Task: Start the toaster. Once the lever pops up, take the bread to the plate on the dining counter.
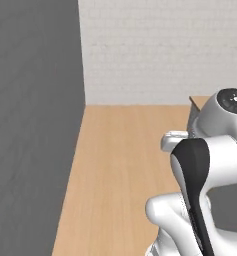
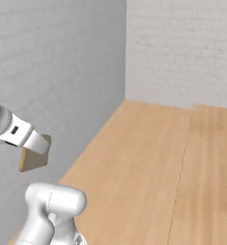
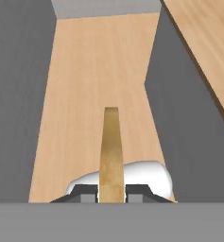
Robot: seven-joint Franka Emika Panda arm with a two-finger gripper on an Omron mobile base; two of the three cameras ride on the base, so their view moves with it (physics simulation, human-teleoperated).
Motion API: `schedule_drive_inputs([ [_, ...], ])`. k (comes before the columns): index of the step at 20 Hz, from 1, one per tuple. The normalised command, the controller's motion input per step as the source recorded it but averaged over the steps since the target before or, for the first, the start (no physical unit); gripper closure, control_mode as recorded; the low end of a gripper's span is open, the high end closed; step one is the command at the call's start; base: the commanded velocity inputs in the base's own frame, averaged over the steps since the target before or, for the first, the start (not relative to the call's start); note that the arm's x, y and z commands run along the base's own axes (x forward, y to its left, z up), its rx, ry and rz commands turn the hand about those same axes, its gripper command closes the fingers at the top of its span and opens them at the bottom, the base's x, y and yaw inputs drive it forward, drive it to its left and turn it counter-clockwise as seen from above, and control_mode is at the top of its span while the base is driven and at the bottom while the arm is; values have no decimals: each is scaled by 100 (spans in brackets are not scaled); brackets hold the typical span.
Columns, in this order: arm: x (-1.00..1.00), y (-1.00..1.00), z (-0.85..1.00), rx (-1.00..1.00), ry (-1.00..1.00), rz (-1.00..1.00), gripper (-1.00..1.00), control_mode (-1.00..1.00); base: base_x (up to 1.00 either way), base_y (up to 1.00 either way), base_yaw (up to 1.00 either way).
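Observation:
My gripper point(image 3: 111, 193) is shut on the bread point(image 3: 111, 146), a thin golden-tan slice seen edge-on and standing up between the two fingertips. In the right base view the gripper point(image 2: 39, 143) reaches in from the left edge, and the bread point(image 2: 32, 159) hangs from it above the floor, close to the grey wall. The toaster and the plate are out of view.
A light-wood floor point(image 1: 120, 170) runs ahead to a white brick wall point(image 1: 160, 50). A tall grey panel point(image 1: 35, 125) bounds the left. A light-wood top point(image 3: 208, 42) over a grey side point(image 3: 179, 118) stands to one side; its corner point(image 1: 202, 101) peeks past the arm.

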Motion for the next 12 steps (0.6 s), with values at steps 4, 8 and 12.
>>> schedule_drive_inputs([
  [4, 0, 0, 0, 0, 0, 0, 100, 100, 100, 10, -28],
  [8, 0, 0, 0, 0, 0, 0, 100, 100, 100, 3, -25],
  [12, 0, 0, 0, 0, 0, 0, 100, 100, 100, 0, -23],
])
